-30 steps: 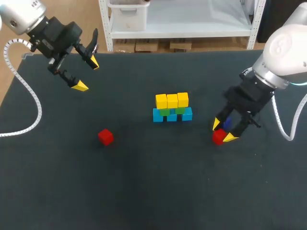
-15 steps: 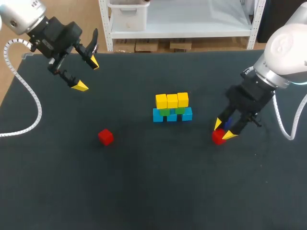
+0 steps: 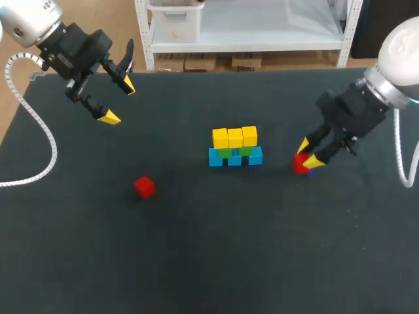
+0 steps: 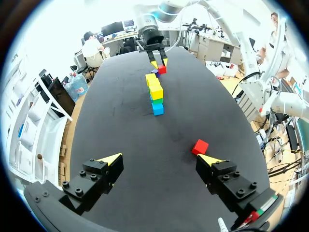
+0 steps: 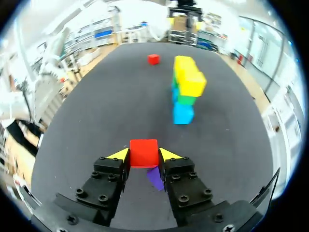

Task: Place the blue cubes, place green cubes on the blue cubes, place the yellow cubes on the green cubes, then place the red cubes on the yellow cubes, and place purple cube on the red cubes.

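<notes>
From above, the right gripper (image 3: 306, 157) clamps a red cube (image 3: 299, 165) between its fingers, at 3 o'clock from the stack (image 3: 236, 147); a spare red cube (image 3: 144, 187) lies at 8 o'clock. In the left wrist view, the left gripper (image 4: 160, 158) has its fingers wide apart and empty. In the right wrist view, a purple cube (image 5: 154, 178) shows under the clamped one.

Rounded white-and-silver shells are borne by the left arm (image 3: 29, 19), at ten o'clock, and the right arm (image 3: 400, 55), at two o'clock. A white coiled cable (image 3: 54, 154) is hung from the left, another from the right. The left claw (image 3: 118, 101) and right claw (image 3: 308, 152) are built of black blocks studded with screws (image 5: 99, 197) and tipped with yellow wedges (image 4: 110, 158).
</notes>
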You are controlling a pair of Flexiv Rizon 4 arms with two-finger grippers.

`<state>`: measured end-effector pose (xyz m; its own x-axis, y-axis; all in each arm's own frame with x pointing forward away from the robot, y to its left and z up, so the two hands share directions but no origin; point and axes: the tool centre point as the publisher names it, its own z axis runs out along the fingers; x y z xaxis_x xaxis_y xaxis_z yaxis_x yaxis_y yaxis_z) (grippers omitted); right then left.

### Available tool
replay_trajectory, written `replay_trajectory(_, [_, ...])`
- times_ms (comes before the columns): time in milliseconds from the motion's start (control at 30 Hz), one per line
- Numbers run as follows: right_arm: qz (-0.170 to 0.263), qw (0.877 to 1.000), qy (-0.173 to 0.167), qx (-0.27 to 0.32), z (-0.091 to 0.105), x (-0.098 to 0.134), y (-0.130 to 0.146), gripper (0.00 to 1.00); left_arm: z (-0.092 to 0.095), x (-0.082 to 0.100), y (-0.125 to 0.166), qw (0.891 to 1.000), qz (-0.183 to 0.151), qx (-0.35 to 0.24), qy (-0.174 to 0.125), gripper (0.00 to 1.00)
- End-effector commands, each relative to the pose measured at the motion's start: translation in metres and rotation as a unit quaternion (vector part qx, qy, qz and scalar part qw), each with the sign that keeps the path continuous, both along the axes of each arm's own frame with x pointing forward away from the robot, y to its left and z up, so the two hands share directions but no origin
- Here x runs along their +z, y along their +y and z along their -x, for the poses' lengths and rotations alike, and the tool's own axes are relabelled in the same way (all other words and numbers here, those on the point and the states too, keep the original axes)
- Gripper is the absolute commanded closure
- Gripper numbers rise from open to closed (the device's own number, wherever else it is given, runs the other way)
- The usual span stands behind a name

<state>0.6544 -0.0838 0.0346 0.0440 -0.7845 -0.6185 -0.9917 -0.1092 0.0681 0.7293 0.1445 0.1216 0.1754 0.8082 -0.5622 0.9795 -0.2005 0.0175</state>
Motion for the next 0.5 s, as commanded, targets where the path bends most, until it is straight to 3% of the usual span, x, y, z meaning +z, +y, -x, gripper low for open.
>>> replay_trajectory(33, [0.063,0.993,-0.049,-0.089,0.002,0.026,0.011,1.00,-0.002,0.000,0.000,1.000,-0.001,-0.002,0.001,0.00])
replay_trajectory(267, [0.078,0.984,-0.084,-0.135,-0.024,0.049,0.032,1.00,-0.002,0.000,0.000,1.000,-0.001,-0.002,0.001,0.00])
replay_trajectory(500, [0.065,0.985,-0.087,-0.135,-0.039,0.062,0.052,1.00,-0.002,0.000,0.000,1.000,-0.001,-0.002,0.001,0.00])
